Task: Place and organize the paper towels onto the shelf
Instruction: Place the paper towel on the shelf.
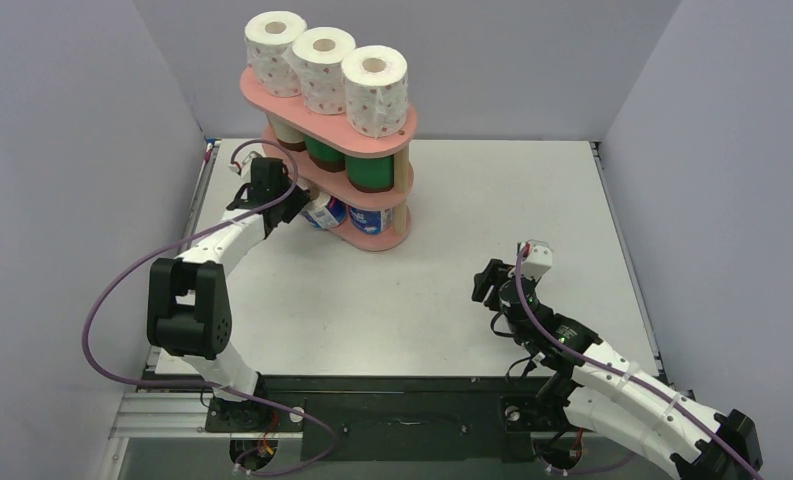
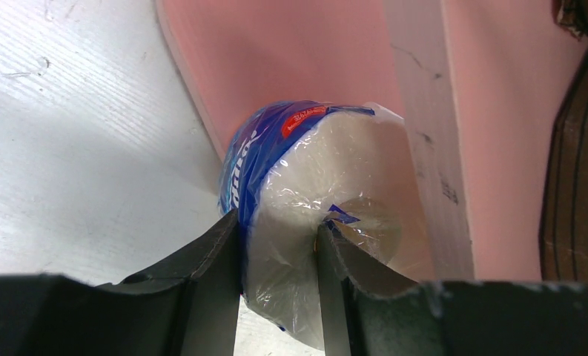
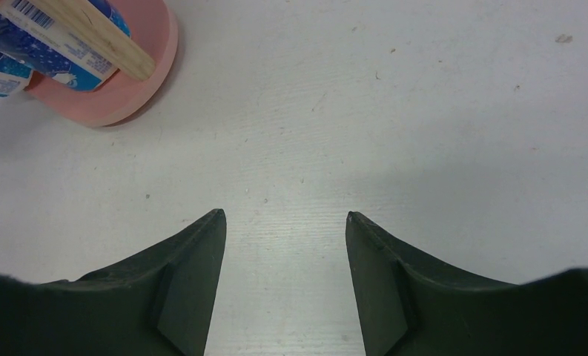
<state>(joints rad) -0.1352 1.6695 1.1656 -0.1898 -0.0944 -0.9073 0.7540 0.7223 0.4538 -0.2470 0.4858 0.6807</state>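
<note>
— What's the right hand (image 3: 283, 216) doing, down here by us?
— Nothing in it. Its fingers stand apart above the bare white desk (image 3: 424, 111), well apart from the shelf (image 1: 384, 240).
— And the left hand (image 2: 278, 222)?
— It's pinched onto a blue-white wrapped roll (image 2: 305, 163). One finger sits outside the wrapper and the other reaches into the core hole, so the roll's wall is squeezed between them. Clear film crinkles over the white end face, which is turned toward the hand.
— Where is that roll?
— At the middle of the shelf's bottom board, right at the rim. I can't tell whether it rests on the board or hangs above it.
— Anything next to it?
— A second blue-white roll (image 1: 364, 218) farther along the same board.
— And higher up?
— Two green-wrapped rolls (image 1: 369, 172) are on the middle board. On top there are three white rolls with red dots (image 1: 322, 68), upright in a row, side by side, their cardboard cores showing.
</note>
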